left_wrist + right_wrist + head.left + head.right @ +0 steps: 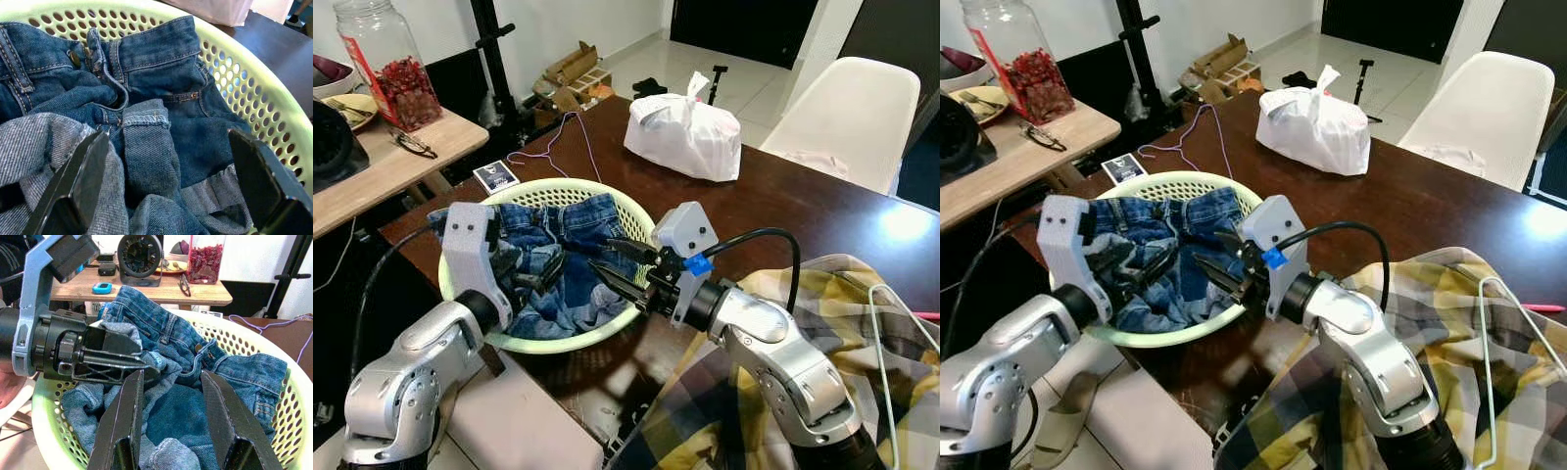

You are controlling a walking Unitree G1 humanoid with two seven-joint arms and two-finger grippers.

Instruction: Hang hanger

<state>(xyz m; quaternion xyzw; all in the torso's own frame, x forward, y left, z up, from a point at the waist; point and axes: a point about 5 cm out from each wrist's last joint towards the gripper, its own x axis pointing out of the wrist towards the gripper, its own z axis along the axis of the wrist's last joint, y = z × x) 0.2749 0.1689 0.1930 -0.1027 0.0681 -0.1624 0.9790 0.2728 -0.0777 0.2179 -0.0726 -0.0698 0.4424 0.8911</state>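
Note:
A thin purple hanger (570, 132) lies on the dark table beyond the basket. A pale wire hanger (883, 343) rests on a yellow plaid shirt (862, 392) at the right. Between them, a light green laundry basket (563, 342) holds crumpled blue jeans (573, 230). Both grippers hover over the jeans, tips facing each other. My left gripper (166, 137) is open, its fingers spread wide just above a folded denim cuff. My right gripper (172, 376) is open too and holds nothing.
A knotted white plastic bag (685, 132) sits on the dark table (803, 206), with a white chair (847, 113) behind it. To the left, a wooden side table (382, 166) carries a glass jar (391, 64) and glasses. A black stand pole (494, 49) rises behind the basket.

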